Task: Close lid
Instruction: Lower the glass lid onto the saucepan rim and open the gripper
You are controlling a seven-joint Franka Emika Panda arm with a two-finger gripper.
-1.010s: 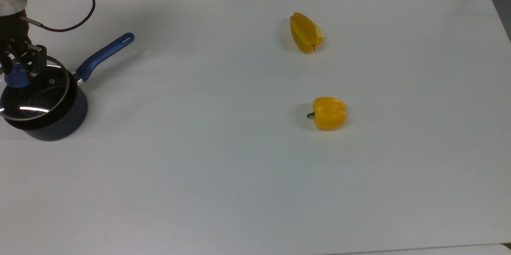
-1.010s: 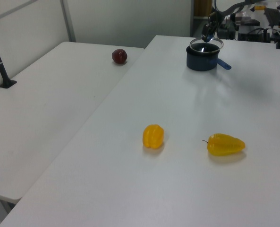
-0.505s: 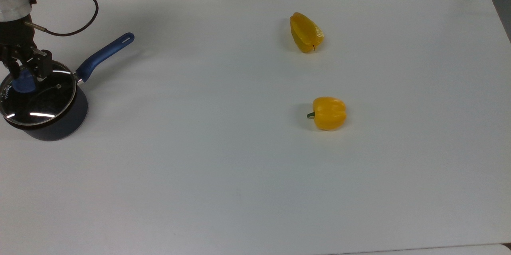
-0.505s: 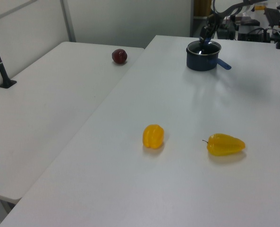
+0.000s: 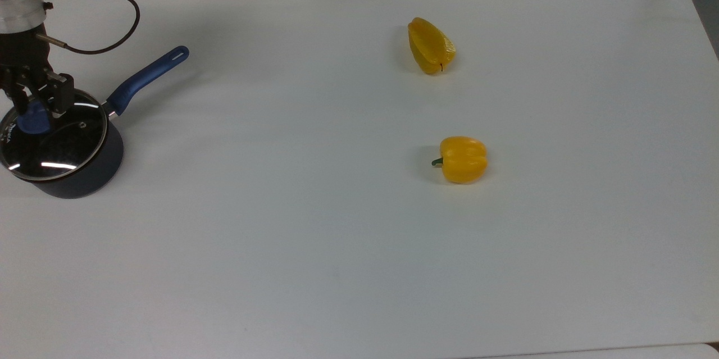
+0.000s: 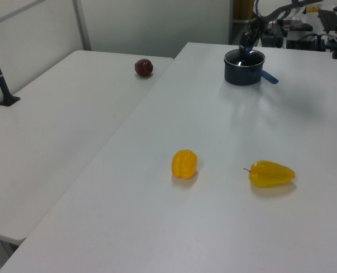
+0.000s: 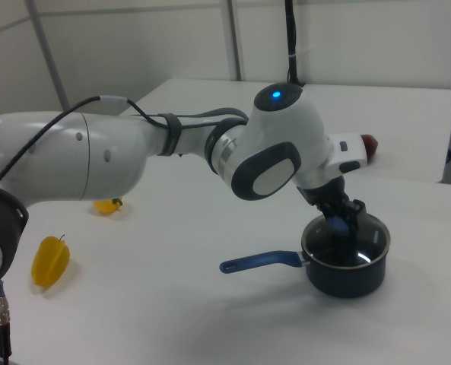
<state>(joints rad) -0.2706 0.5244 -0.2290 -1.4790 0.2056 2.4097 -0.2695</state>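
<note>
Lid (image 5: 53,142) lowered onto saucepan (image 5: 84,176); peppers (image 5: 462,159) well apart.

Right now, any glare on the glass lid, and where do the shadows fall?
Top view: two bright streaks of glare on the lid near its lower edge; the saucepan handle throws a soft shadow toward the top view's right. Right view: the glass reads dark, with the claw on the blue knob. Left view: faint shadows under both peppers.
</note>
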